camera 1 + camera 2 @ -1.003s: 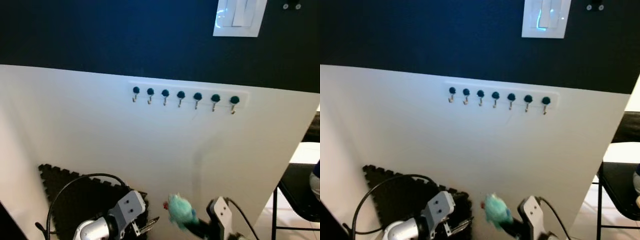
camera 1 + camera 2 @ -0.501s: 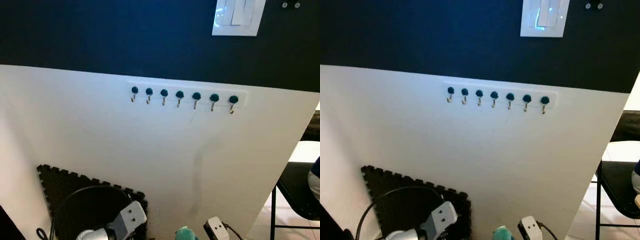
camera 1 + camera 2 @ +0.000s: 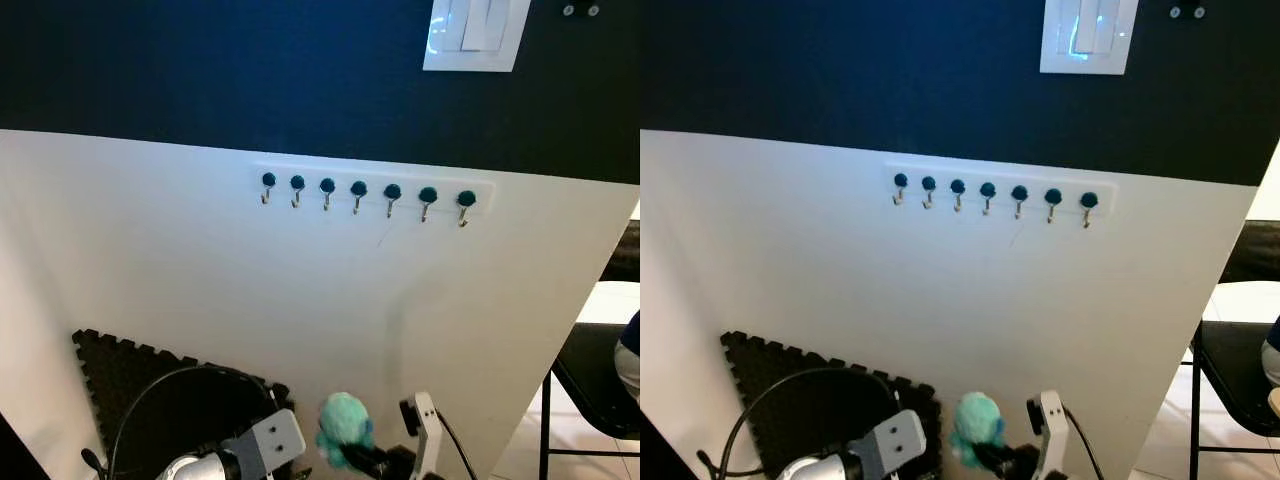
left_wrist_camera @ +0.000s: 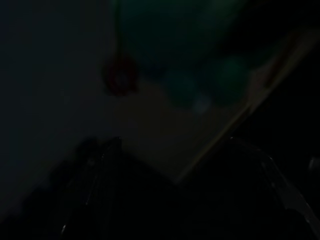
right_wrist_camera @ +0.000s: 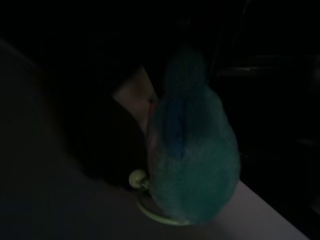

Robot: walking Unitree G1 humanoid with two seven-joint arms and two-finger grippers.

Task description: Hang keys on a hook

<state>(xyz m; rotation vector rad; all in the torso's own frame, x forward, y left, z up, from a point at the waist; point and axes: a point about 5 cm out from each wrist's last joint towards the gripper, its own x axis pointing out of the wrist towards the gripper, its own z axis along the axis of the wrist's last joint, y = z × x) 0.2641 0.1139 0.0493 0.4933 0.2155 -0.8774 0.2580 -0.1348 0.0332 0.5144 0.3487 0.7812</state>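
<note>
A white rail of several small hooks (image 3: 360, 196) with teal knobs is fixed to the white lower wall, well above both arms. My right gripper (image 3: 366, 460) sits at the bottom of the eye views, shut on the keys' fluffy teal plush charm (image 3: 344, 428), which sticks up above its fingers. In the right wrist view the plush (image 5: 194, 155) is close up, with a pale key ring (image 5: 148, 201) under it. The left arm's wrist (image 3: 266, 446) is low at the bottom left, beside the plush. The left wrist view is very dark.
A white light switch plate (image 3: 474, 34) sits on the dark upper wall. A black foam mat (image 3: 140, 382) leans against the wall at lower left, with a black cable (image 3: 170, 388) looping over it. A black chair (image 3: 592, 392) stands at the right.
The right gripper with the plush sank almost below the picture half a second ago, then came back up, a little left of where it was. The left wrist sits lower.
</note>
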